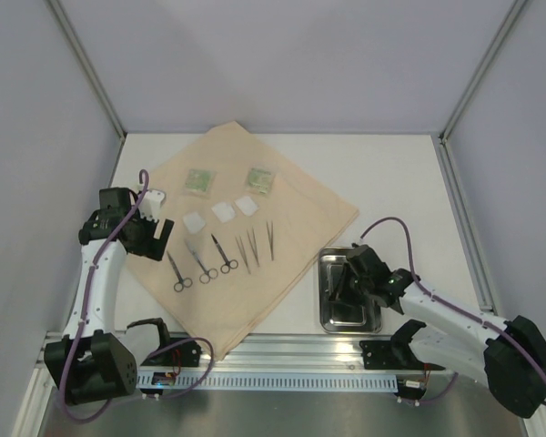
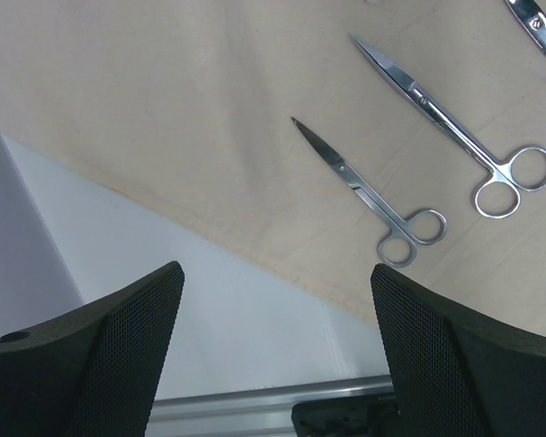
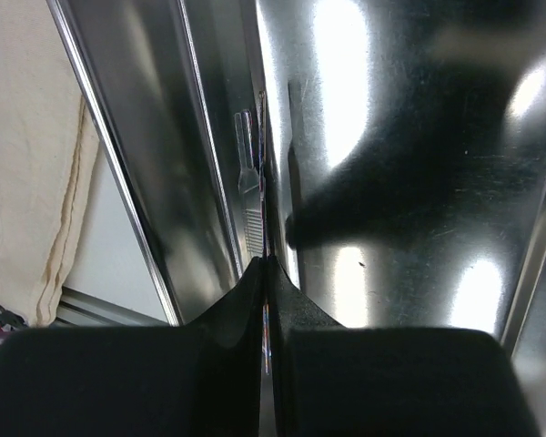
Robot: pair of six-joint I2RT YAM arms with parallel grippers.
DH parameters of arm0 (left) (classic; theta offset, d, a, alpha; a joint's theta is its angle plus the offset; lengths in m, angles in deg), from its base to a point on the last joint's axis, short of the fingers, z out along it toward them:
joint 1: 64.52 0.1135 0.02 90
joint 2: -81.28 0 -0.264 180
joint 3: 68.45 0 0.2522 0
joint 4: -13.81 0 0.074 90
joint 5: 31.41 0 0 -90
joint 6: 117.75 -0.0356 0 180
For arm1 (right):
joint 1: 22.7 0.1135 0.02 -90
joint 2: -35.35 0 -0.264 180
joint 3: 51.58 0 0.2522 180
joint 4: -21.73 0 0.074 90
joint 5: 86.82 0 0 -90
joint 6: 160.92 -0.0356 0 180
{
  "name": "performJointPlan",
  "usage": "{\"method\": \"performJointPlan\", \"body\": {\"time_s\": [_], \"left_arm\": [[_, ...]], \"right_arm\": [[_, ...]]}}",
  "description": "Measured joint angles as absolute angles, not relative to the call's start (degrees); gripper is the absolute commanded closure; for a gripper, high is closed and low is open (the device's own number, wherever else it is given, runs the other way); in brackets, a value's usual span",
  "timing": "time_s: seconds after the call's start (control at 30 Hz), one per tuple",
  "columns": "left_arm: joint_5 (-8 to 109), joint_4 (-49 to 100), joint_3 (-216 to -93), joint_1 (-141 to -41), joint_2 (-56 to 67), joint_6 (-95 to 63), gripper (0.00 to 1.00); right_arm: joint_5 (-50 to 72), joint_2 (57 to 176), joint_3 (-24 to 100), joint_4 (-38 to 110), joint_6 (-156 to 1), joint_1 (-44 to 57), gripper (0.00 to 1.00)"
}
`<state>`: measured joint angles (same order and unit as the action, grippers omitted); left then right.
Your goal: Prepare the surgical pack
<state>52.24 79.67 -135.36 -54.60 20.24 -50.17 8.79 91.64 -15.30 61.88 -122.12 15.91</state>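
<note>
The right gripper (image 3: 266, 266) is squeezed shut, with its tip down inside the shiny rectangular steel tray (image 1: 332, 319). A thin metal strip (image 3: 248, 196) shows by the tray wall just past the tip, but I cannot tell if the gripper has hold of it. The tray sits on the white bench (image 1: 391, 173), near the right edge of the big tan cloth sheet (image 1: 291, 196), with a little bare bench between them. The left gripper (image 1: 159, 232) is wide open and holds nothing. It hangs over the left edge of the cloth sheet. Close by it, three small metal scissors (image 1: 200, 262) lie side by side on the cloth. Next to them, to the right, lie three thin metal tweezers (image 1: 254, 246). Further back on the cloth sit three white square pads (image 1: 223, 211) in a row. Behind the pads lie two green packets (image 1: 198, 180), a little apart from each other.
</note>
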Motion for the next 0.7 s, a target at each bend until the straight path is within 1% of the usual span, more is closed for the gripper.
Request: {"method": "performJointPlan", "body": {"time_s": [0.53,0.63,0.7], "left_arm": [[52.2,79.6,-135.4,-54.6,20.1,-50.2,0.06],[52.2,79.6,-135.4,-54.6,20.1,-50.2,0.06],[52.2,79.6,-135.4,-54.6,20.1,-50.2,0.06]], "right_arm": [[10.0,93.7,-17.3,57.3,-123.3,16.3,0.99],[10.2,93.9,-17.3,57.1,-123.4,16.3,0.94],[10.2,93.9,-17.3,57.2,-123.6,16.3,0.88]]}}
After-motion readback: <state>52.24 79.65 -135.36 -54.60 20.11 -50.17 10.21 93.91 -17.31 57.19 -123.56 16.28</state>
